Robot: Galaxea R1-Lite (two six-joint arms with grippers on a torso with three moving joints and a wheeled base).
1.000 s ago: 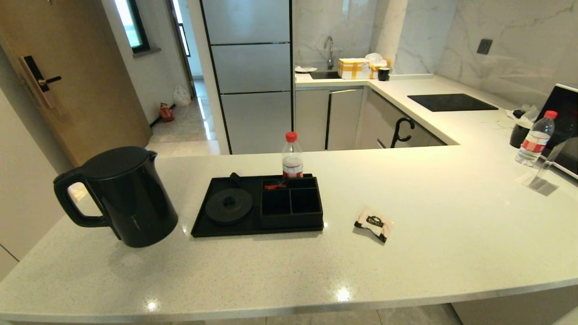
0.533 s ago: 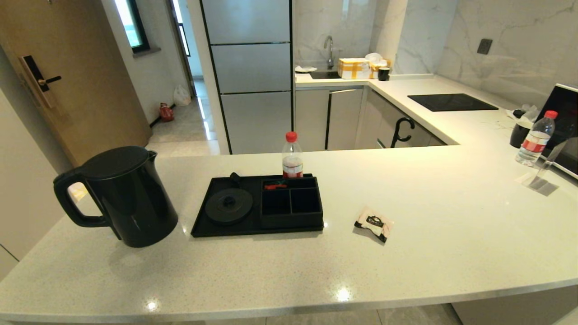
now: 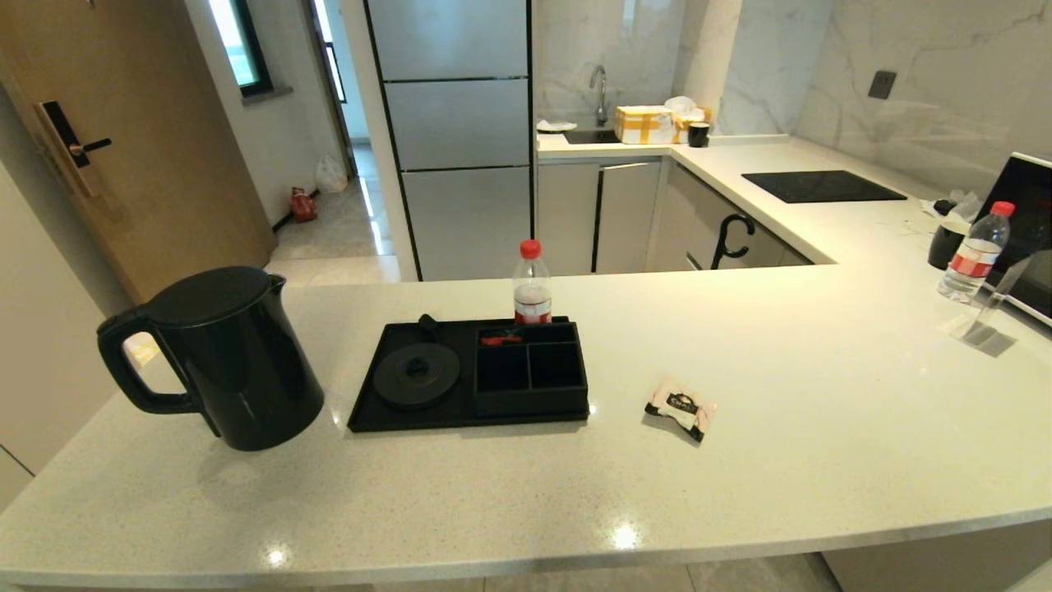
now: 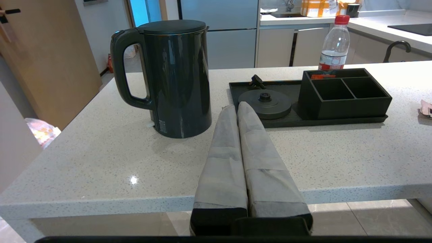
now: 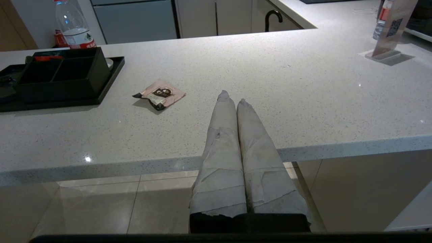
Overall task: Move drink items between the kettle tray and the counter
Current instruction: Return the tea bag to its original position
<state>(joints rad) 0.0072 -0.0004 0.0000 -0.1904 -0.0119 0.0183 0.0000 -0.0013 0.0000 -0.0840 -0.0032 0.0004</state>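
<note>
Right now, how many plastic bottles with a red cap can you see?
2. One red-capped bottle stands on the counter just behind the kettle tray. The other bottle stands far right on the counter, near the black appliance. More may be hidden.

The right gripper (image 5: 235, 98) hung over the near edge of the counter (image 5: 270, 87), its two wrapped fingers (image 5: 222, 135) pressed together and empty. The sachet (image 5: 159, 95) lay flat on the counter, between the gripper and the kettle tray (image 5: 64, 101), apart from both. The tray's walled compartments (image 5: 64, 69) stood beyond the sachet, with a small red item (image 5: 44, 58) in a far one. A red-capped bottle (image 5: 72, 25) stood just behind the tray.
</note>
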